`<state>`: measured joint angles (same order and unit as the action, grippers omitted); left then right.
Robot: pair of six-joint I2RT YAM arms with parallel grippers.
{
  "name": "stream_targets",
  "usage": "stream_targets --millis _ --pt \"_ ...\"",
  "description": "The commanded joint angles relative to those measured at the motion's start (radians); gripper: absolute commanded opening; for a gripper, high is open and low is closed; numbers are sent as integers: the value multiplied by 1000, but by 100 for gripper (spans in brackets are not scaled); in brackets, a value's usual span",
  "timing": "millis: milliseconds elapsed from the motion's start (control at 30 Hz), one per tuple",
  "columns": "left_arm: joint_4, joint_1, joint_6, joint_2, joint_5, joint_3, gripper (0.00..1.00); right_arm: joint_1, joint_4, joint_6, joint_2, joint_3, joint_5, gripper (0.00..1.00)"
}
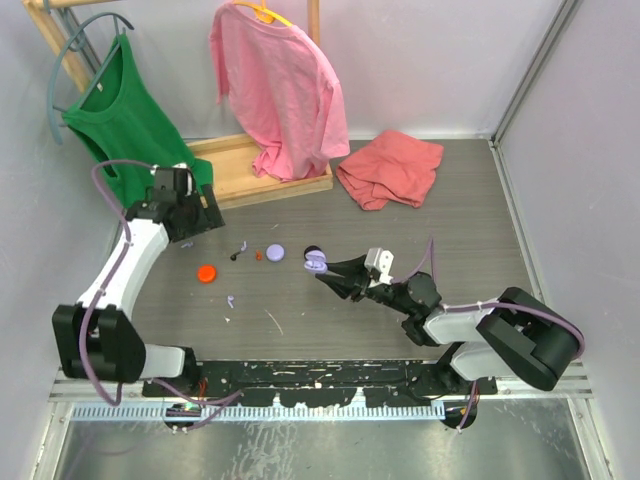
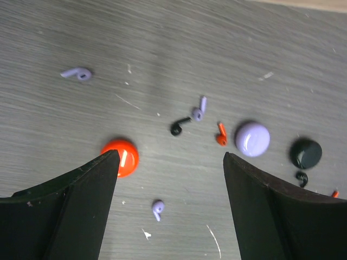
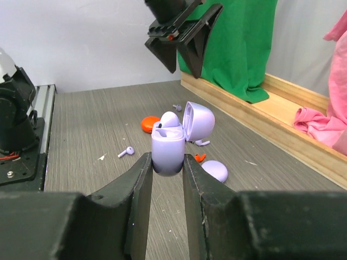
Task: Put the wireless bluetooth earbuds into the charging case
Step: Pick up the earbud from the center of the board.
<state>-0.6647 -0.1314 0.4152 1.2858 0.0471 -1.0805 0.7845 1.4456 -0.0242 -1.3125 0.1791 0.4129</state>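
Right gripper (image 3: 167, 160) tight on lavender charging case (image 3: 167, 149) (lid (image 3: 199, 122) up); left gripper (image 2: 171, 156) agape.

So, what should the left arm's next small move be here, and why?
Probably lower the open left gripper onto the lavender earbud lying right beneath it, then close. The right gripper holds the lavender charging case upright with its lid open, and a matching loose bud is the closest one to grasp.

1. Green sleeveless fabric top (image 1: 130, 115) hangs just beyond the left gripper (image 2: 169, 156).
2. Pink cotton T-shirt (image 1: 280, 90) hangs well beyond the right gripper (image 3: 167, 160).
3. Crumpled salmon cloth (image 1: 390, 168) lies far beyond it, rightward.
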Motion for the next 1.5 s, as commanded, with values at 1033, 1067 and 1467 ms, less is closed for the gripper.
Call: stream_targets --millis 1033,1067,1467 --pt "46 263 -234 621 -104 -255 76 4 77 12 -74 11 38 1" --pt "33 262 -232 628 -102 -259 76 5 76 12 -75 12 38 1" --pt "-117 243 -187 623 -80 -274 57 4 67 20 -68 10 36 1"
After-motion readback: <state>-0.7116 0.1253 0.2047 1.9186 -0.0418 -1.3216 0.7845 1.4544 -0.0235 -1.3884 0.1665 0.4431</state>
